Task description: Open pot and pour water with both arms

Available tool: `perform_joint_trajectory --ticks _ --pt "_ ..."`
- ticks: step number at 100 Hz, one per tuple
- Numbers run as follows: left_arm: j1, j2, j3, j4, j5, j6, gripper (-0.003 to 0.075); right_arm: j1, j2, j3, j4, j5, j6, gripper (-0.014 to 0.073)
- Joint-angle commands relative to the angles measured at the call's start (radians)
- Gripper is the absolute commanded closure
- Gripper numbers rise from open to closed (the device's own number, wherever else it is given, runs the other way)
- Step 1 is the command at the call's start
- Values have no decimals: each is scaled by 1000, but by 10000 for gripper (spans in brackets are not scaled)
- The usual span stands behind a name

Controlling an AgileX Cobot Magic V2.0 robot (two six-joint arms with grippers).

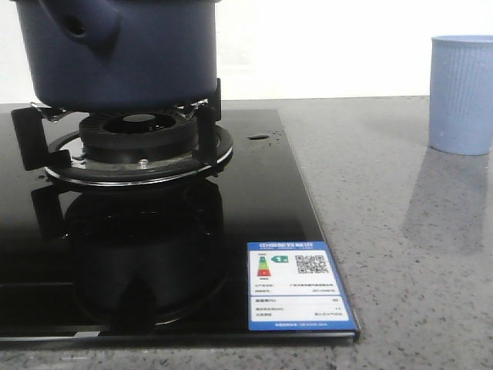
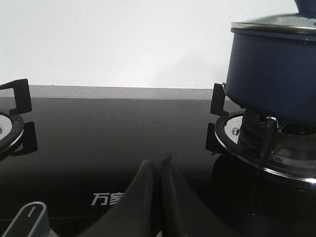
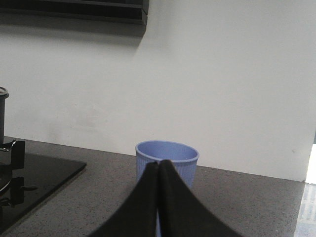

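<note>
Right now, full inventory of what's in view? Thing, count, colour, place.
pot: 1, dark navy, on the burner grate, lid on.
lid: 1, glass with metal rim, on the pot.
cup: 1, light blue, ribbed, on the counter right of the hob.
hob: 1, black glass, set in the counter.
burner: 1 under the pot; part of a second shows in the left wrist view.
energy label: 1, blue and white, hob's front right corner.
counter: grey speckled.
left pincer: black, shut, empty.
right pincer: black, shut, empty, cup behind.
</note>
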Motion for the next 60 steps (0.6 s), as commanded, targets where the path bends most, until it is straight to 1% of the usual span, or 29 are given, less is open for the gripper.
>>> perform_joint_trajectory --ticks 1,60 --pt "2 -25 14 -10 -65 -9 736 -6 8 -25 27 -39 -6 655" --pt "2 -25 14 -10 -65 -9 736 -6 8 -25 27 -32 -1 655"
